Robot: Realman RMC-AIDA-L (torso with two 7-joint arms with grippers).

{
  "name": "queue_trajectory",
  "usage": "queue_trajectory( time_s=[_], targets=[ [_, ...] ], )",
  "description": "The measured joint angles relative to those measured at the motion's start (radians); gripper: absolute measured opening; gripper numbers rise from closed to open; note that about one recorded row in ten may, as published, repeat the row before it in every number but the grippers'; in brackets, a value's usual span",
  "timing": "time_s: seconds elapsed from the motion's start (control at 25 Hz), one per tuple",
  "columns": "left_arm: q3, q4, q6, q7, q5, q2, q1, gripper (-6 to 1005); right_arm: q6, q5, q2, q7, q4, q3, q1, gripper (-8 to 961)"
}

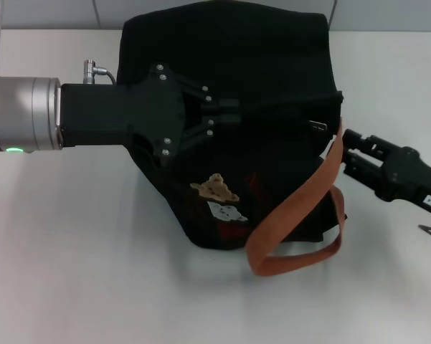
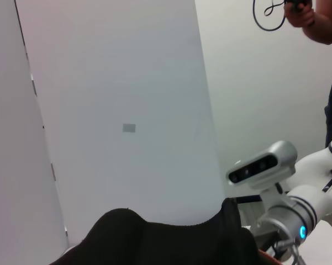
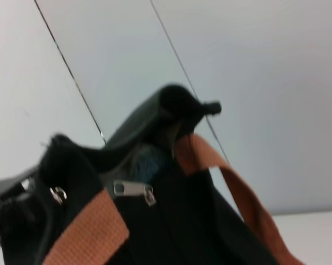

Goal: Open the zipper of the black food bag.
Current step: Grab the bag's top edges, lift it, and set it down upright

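1. Head view: the black food bag (image 1: 237, 129) sits on the white tabletop (image 1: 72, 272), just above centre, slumped toward 6 o'clock with its bear patch (image 1: 215, 188) facing you. Your left pincer (image 1: 233, 115) reaches in from 9 o'clock over the bag's top, its jaws drawn narrow and pressed to the black cloth; whether they actually pinch fabric you cannot tell. The zipper (image 1: 318, 127) shows only as a small silvery pull tab at about 3 o'clock on the bag. Your right pincer (image 1: 348, 149) comes in from 3 o'clock beside the orange strap (image 1: 301, 208), just short of the tab; its jaws are part open.

2. Left wrist view: you see only a black hump of the bag (image 2: 154, 237) low in the picture against a pale wall (image 2: 116, 110), with the other arm (image 2: 287, 204) at about 4 o'clock. No fingers show.

3. Right wrist view: the pull tab (image 3: 133, 189) lies flat on the cloth near centre, between the two runs of orange strap (image 3: 88, 232).

4. Handling: the bag looks soft and light, so it will likely sag and slide when pulled. Take the metal tab itself, not the strap, and have the other pincer anchor the cloth close by the zip line.
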Motion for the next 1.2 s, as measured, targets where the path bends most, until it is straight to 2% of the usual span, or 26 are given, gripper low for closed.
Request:
queue_trajectory(
  time_s=[0.28, 0.6, 1.0, 1.2],
  targets=[
    [0.001, -0.018, -0.007, 0.012, 0.001, 0.000, 0.002, 99, -0.103, 0.001, 0.000, -0.030, -0.004, 0.059, -0.001, 483],
    [0.001, -0.031, -0.015, 0.023, 0.003, 0.000, 0.002, 98, -0.138, 0.003, 0.005, -0.129, -0.004, 0.061, 0.054, 473],
    [0.000, -0.030, -0.022, 0.024, 0.004, 0.000, -0.001, 97, -0.148, -0.005, 0.006, -0.224, 0.010, 0.046, 0.103, 461],
    [0.000, -0.030, -0.031, 0.024, 0.006, 0.000, -0.006, 96, -0.150, -0.005, 0.005, -0.283, 0.015, -0.016, 0.121, 455]
  ],
)
